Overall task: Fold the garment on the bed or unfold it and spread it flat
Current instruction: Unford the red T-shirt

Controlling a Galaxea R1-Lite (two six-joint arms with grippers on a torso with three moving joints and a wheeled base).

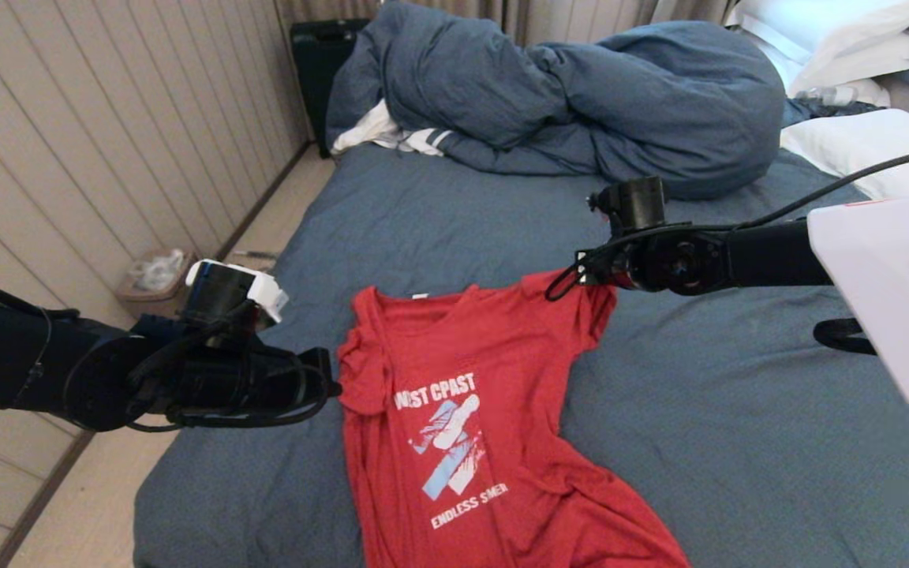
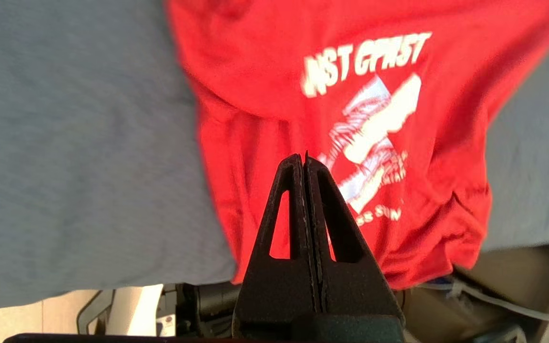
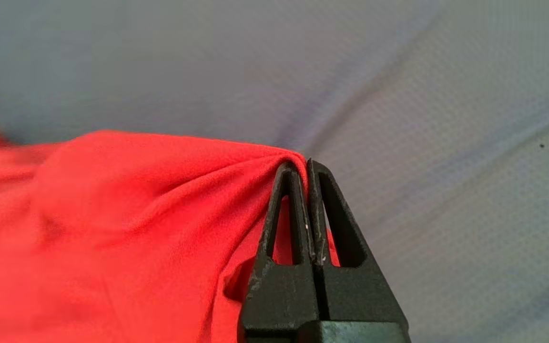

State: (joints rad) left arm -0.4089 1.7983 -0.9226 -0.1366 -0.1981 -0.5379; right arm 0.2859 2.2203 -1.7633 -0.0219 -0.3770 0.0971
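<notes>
The garment [image 1: 462, 379], a red T-shirt, lies print side up on the bed [image 1: 738, 410], its hem rumpled toward the near edge. My right gripper [image 1: 573, 278] is shut on the shirt's far right sleeve. In the right wrist view, red cloth [image 3: 112, 200] is pinched between the closed tips of that gripper [image 3: 304, 164] and lifted slightly off the sheet. My left gripper [image 1: 332, 386] hovers at the bunched left sleeve. It [image 2: 303, 159] is shut with nothing between its fingers, above the shirt [image 2: 255, 71] beside the white print.
A bulky blue-grey duvet [image 1: 581, 87] is heaped at the far end of the bed, with a white striped cloth [image 1: 391, 134] under its left edge. White pillows [image 1: 857, 142] lie at the far right. On the floor to the left stand a bin [image 1: 155, 276] and a black case [image 1: 320, 55].
</notes>
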